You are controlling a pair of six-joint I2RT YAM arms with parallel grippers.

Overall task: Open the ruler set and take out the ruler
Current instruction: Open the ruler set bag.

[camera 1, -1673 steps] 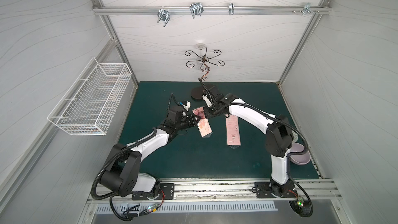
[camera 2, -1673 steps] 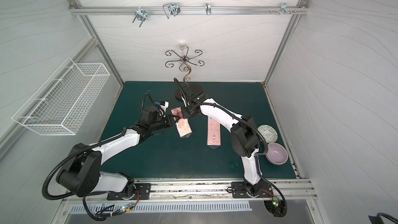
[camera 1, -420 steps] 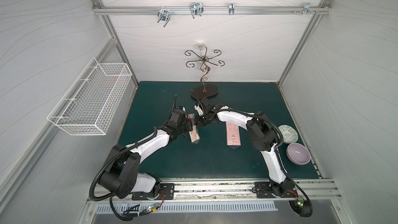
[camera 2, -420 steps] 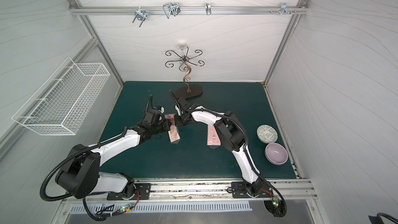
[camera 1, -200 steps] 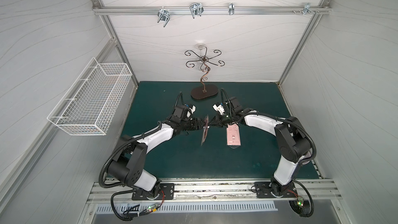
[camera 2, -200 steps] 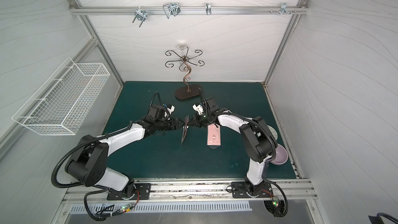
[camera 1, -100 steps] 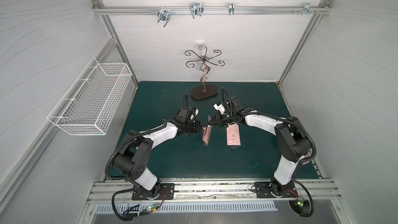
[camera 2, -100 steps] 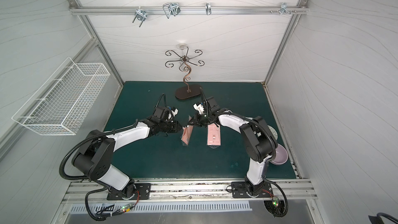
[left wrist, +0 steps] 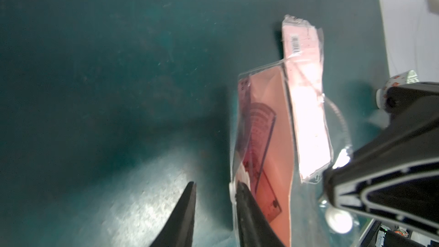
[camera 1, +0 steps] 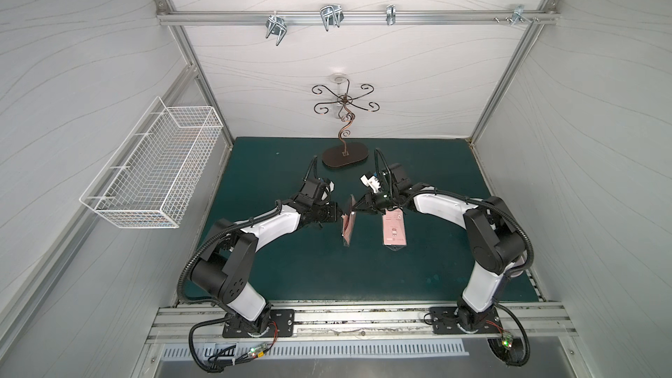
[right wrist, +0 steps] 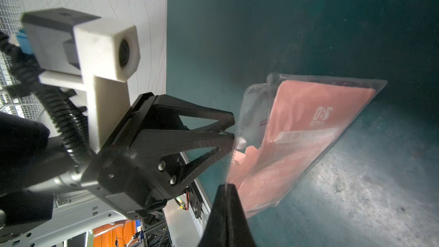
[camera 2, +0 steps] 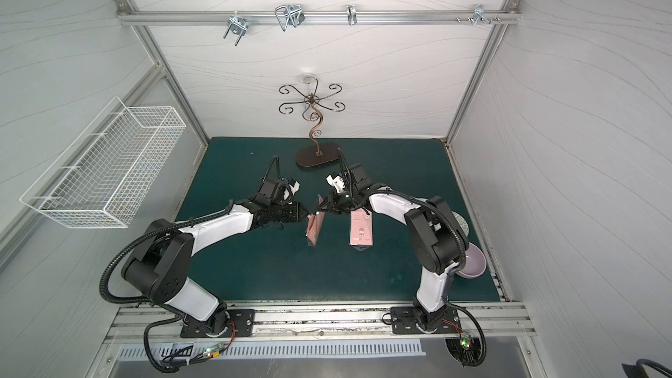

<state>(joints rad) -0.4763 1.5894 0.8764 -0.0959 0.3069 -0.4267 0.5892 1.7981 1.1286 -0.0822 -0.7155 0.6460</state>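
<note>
The ruler set (right wrist: 297, 143) is seen almost edge-on in both top views, so its face is lost there, and whether its lower end touches the green mat (camera 1: 291, 267) cannot be told. On its pink card, white characters resembling "0:8" can be made out from the right wrist, but the lines beneath them are blurred. It is a clear plastic pouch over a salmon-pink card, with a translucent red protractor (left wrist: 260, 129) visible inside. It hangs between the two claws. The right gripper (right wrist: 225, 187) is clamped flat on the pouch's clear upper edge. The left gripper (left wrist: 216, 184) is narrowly parted with only mat seen in its gap, one finger lying against the pouch mouth; whether that finger is inside cannot be told. Below the right gripper, a pink packet (camera 1: 394, 234) bearing a barcode (left wrist: 295, 42) is laid on the mat.
</note>
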